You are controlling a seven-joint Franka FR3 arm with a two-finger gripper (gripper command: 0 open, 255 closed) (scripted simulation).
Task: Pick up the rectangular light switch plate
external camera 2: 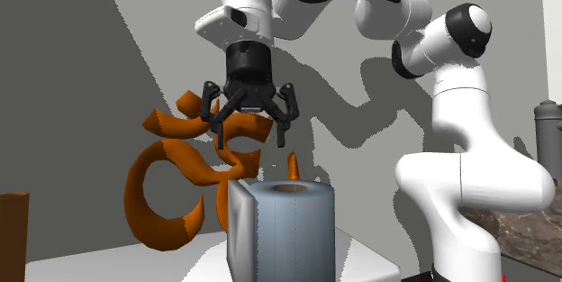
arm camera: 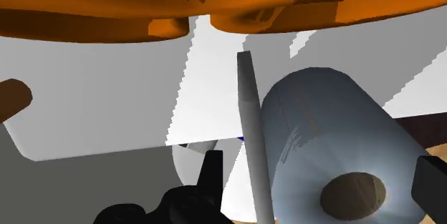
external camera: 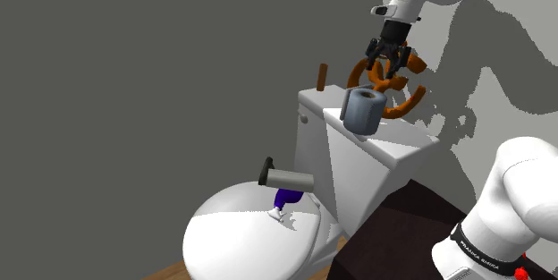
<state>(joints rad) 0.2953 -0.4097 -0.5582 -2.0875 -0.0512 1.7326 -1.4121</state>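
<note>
Second exterior view, left to right.

- Brown upright block (external camera 2: 11, 235) stands at the edge of the white toilet tank lid (external camera 2: 108, 269).
- Orange curly Om-shaped ornament (external camera 2: 176, 186) stands upright on the lid.
- Thin pale grey rectangular switch plate (external camera 2: 237, 232) stands on edge on the lid. It lies flat against the side of the grey-blue toilet paper roll (external camera 2: 293, 231) and touches it.
- All-black two-finger gripper (external camera 2: 250, 131) hangs above the plate and roll, apart from both, in front of the ornament's upper part. Its jaws are spread wide with nothing clasped.
- White arm (external camera 2: 450, 145) rises on the right.

Wrist view: the plate appears edge-on as a narrow strip with the roll pressed beside it. Both lie ahead of the gripper, between the lines of the two black fingers (arm camera: 211, 176). The plate is nearer one finger, and neither finger touches it.
</note>
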